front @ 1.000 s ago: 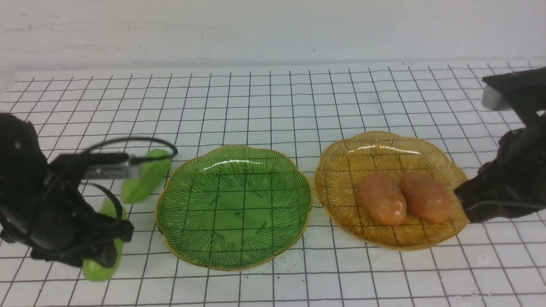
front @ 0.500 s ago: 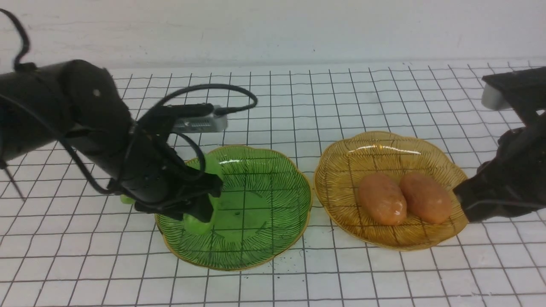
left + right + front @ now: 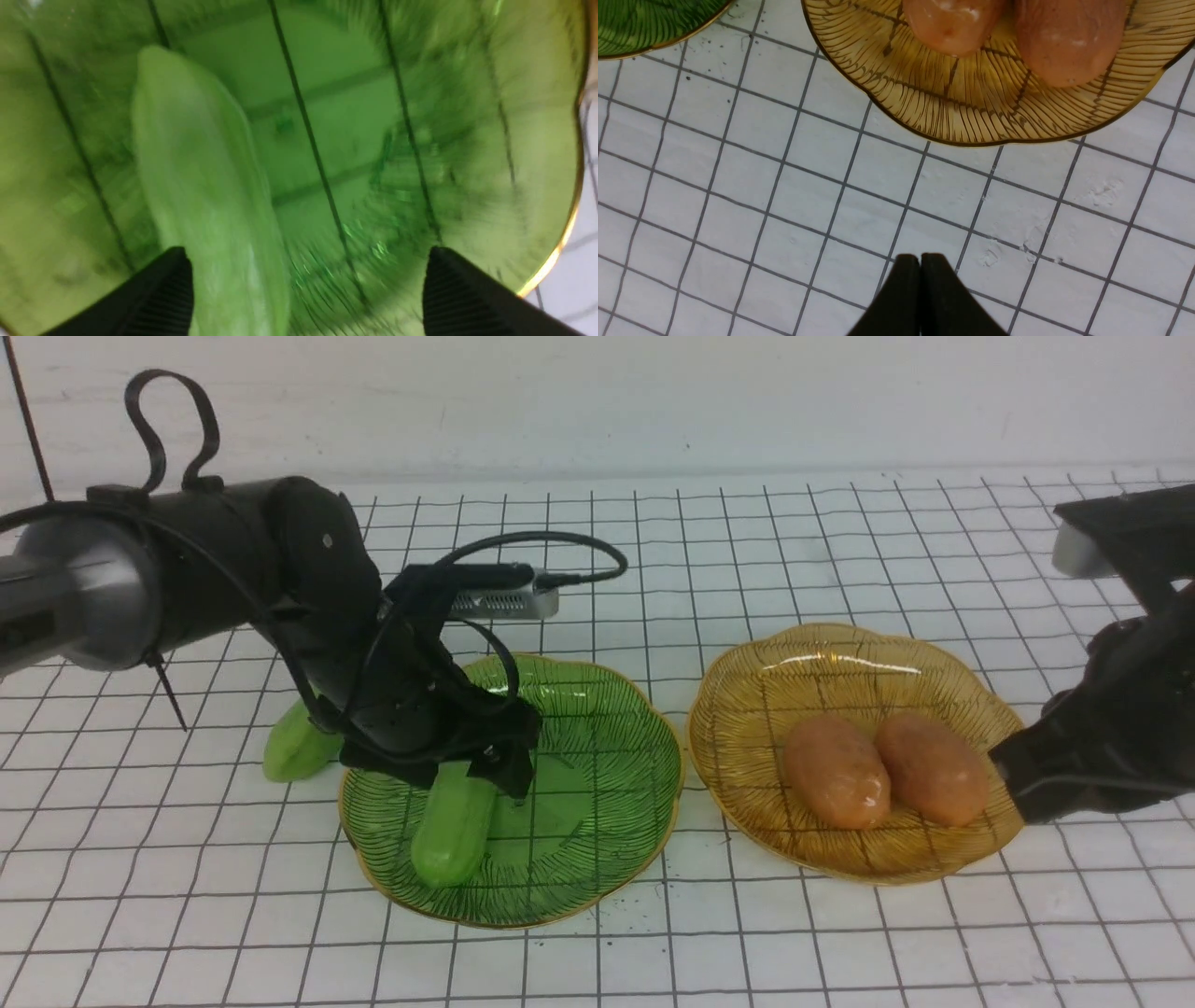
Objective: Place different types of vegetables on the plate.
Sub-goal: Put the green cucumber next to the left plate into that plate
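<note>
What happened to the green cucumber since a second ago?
The left gripper carried one cucumber from the table rightward onto the green plate and let it go; jaws open. The other cucumber, both potatoes on the amber plate and the shut right gripper stayed put.

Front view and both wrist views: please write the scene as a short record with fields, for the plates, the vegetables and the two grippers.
green plate: holds one cucumber toy, lying flat
second cucumber toy: on the table, left of the green plate
amber plate: holds two potato toys, side by side
left gripper: open, above the green plate
right gripper: shut, empty, near the amber plate
</note>
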